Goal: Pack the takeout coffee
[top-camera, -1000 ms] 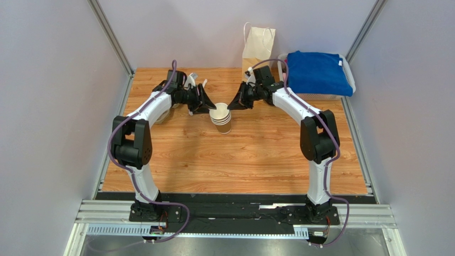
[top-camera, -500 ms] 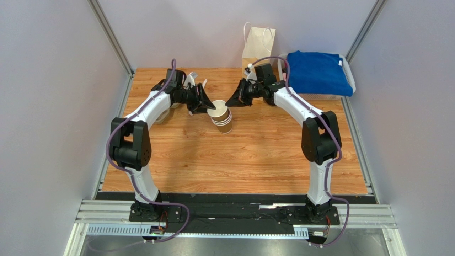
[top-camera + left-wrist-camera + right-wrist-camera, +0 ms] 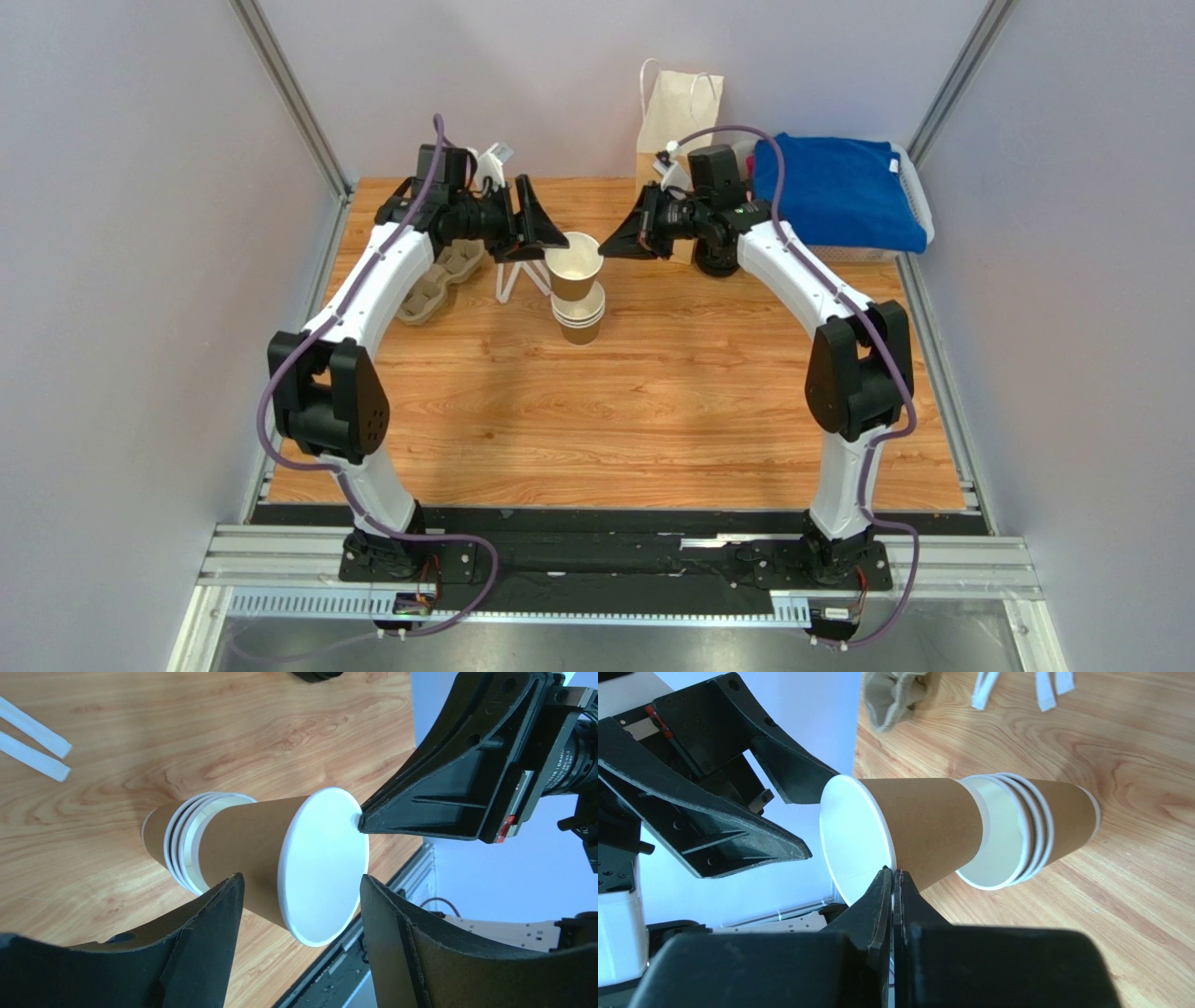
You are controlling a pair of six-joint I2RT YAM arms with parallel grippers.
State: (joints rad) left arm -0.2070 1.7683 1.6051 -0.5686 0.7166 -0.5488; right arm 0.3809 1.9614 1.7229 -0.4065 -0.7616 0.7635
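A stack of lidless brown paper cups stands mid-table. My right gripper is shut on the rim of the top cup and holds it fully out of the stack. In the right wrist view its tips pinch the white rim of that cup, above the stack. My left gripper is open at the cup's left side. In the left wrist view its fingers flank the cup without gripping it. No cup with a black lid is in view.
A white paper bag stands at the back wall. A blue cloth on a white bin is at the back right. A pulp cup carrier and white paper strips lie at the left.
Both grippers have risen. The right gripper has drawn the top cup up out of the stack; the left gripper has stayed open beside it.
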